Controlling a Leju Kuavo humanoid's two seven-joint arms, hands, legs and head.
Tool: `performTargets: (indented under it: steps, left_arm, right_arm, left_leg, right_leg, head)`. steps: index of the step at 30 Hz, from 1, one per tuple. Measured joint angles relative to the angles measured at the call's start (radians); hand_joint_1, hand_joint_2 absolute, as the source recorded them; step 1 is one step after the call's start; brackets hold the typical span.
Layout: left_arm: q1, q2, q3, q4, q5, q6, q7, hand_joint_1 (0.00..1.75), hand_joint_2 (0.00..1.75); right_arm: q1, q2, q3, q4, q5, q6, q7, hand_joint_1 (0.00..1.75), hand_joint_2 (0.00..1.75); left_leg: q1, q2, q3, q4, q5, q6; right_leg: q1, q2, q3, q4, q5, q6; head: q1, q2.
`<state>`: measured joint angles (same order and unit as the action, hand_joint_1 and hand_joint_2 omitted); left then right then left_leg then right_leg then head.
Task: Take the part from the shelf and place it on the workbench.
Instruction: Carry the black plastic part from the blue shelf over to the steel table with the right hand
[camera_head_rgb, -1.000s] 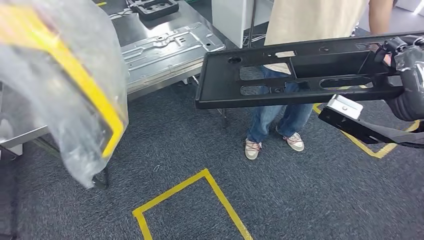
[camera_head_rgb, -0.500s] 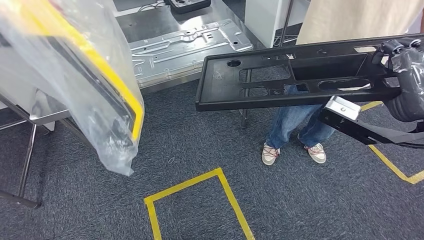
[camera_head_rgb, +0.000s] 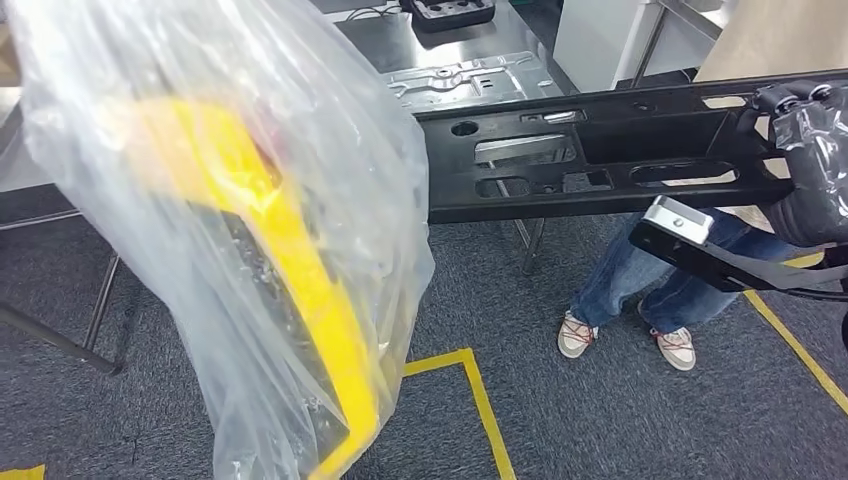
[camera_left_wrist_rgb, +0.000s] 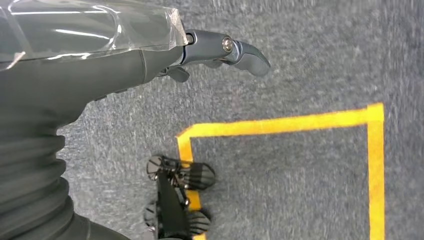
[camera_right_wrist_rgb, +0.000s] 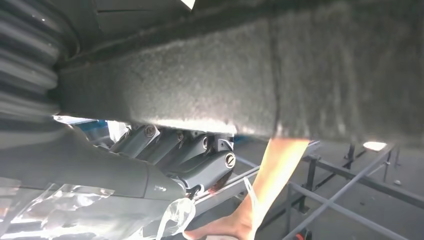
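So the part is a long flat black plastic panel (camera_head_rgb: 600, 165) with slotted cutouts and a round hole, hanging roughly level in the air over the metal workbench (camera_head_rgb: 400, 45) edge, not resting on it.

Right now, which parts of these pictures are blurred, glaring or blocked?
Head view: a clear plastic bag over something yellow sits close to the lens, soft and blocking the left side. Left wrist view: the grey carpet with yellow tape looks smeared. Right wrist view: the long black plastic part is near, grainy, out of focus.
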<state>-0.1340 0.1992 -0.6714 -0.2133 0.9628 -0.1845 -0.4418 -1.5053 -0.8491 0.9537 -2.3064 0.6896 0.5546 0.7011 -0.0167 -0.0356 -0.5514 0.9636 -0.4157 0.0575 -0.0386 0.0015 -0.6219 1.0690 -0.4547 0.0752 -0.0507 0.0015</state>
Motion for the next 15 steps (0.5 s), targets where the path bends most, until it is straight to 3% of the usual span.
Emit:
performTargets:
  steps: [2, 4, 6, 7, 9, 10, 11, 12, 13, 15]
  left_arm:
    - [0.001, 0.002, 0.000, 0.000, 0.000, -0.001, -0.002, 0.00, 1.75]
    - [0.002, 0.003, 0.000, 0.000, 0.000, -0.003, -0.006, 0.00, 1.75]
    - [0.004, 0.004, 0.000, 0.000, 0.000, -0.003, -0.009, 0.00, 1.75]
    - [0.005, 0.004, 0.000, 0.000, 0.000, -0.003, -0.011, 0.00, 1.75]
    - [0.002, 0.003, 0.000, 0.000, 0.000, -0.003, -0.013, 0.00, 1.75]
    - [0.001, 0.002, 0.000, 0.000, 0.000, -0.003, -0.013, 0.00, 1.75]
    - [0.000, 0.000, 0.000, 0.000, -0.001, -0.003, -0.014, 0.00, 1.75]
    - [0.000, -0.001, 0.000, 0.000, -0.001, -0.003, -0.014, 0.00, 1.75]
    - [0.000, -0.002, 0.000, 0.000, -0.002, -0.003, -0.015, 0.00, 1.75]
    - [0.000, -0.002, 0.000, 0.000, -0.002, -0.003, -0.017, 0.00, 1.75]
  right_arm:
    - [0.005, -0.001, -0.002, 0.000, -0.004, 0.000, 0.000, 1.75, 1.75]
    - [0.009, -0.001, -0.004, 0.000, -0.007, 0.000, 0.000, 1.75, 1.75]
    - [0.009, -0.001, -0.006, 0.000, -0.007, 0.000, 0.001, 1.75, 1.75]
    - [0.007, 0.000, -0.008, 0.000, -0.007, 0.000, 0.001, 1.75, 1.75]
    - [0.007, 0.001, -0.010, 0.000, -0.006, 0.001, 0.000, 1.75, 1.75]
    - [0.007, 0.001, -0.010, 0.000, -0.007, 0.002, 0.000, 1.75, 1.75]
    - [0.007, 0.001, -0.010, 0.000, -0.007, 0.004, 0.000, 1.75, 1.75]
    - [0.007, 0.001, -0.010, 0.000, -0.007, 0.005, 0.000, 1.75, 1.75]
    - [0.007, 0.001, -0.011, 0.000, -0.008, 0.006, 0.000, 1.75, 1.75]
    - [0.005, 0.001, -0.015, 0.000, -0.008, 0.006, 0.000, 1.75, 1.75]
  left_leg:
    - [-0.002, -0.009, -0.006, 0.013, -0.012, -0.010]
    - [-0.002, -0.013, -0.008, 0.013, -0.015, -0.012]
    - [0.000, -0.002, -0.021, 0.044, -0.034, -0.020]
    - [0.002, 0.007, -0.041, 0.087, -0.056, -0.026]
    - [0.007, 0.024, -0.111, 0.228, -0.115, -0.036]
    - [0.009, 0.027, -0.146, 0.290, -0.134, -0.037]
    - [0.009, 0.028, -0.168, 0.322, -0.135, -0.035]
    - [0.008, 0.029, -0.170, 0.312, -0.116, -0.030]
    - [0.006, 0.029, -0.153, 0.262, -0.082, -0.022]
    - [-0.005, 0.033, -0.090, 0.114, -0.009, 0.008]
  right_leg:
    - [-0.002, 0.005, 0.018, -0.050, 0.015, -0.008]
    - [-0.001, 0.003, 0.016, -0.049, 0.012, -0.027]
    - [-0.002, -0.001, 0.017, -0.050, 0.012, -0.037]
    - [-0.003, -0.002, 0.018, -0.051, 0.011, -0.041]
    - [-0.001, -0.002, 0.020, -0.051, 0.009, -0.045]
    - [0.000, -0.002, 0.020, -0.051, 0.008, -0.046]
    - [0.002, -0.002, 0.022, -0.051, 0.006, -0.047]
    - [0.005, -0.002, 0.024, -0.051, 0.003, -0.049]
    - [0.008, -0.002, 0.029, -0.051, 0.000, -0.050]
    - [0.014, -0.005, 0.038, -0.054, -0.006, -0.051]
  head:
    - [0.000, 0.000]
    - [-0.001, 0.000]
    - [-0.001, 0.000]
    - [-0.001, 0.000]
    - [-0.001, 0.000]
    - [-0.001, 0.000]
    - [-0.001, 0.000]
    - [-0.001, 0.000]
    - [-0.001, 0.000]
    - [-0.001, 0.000]
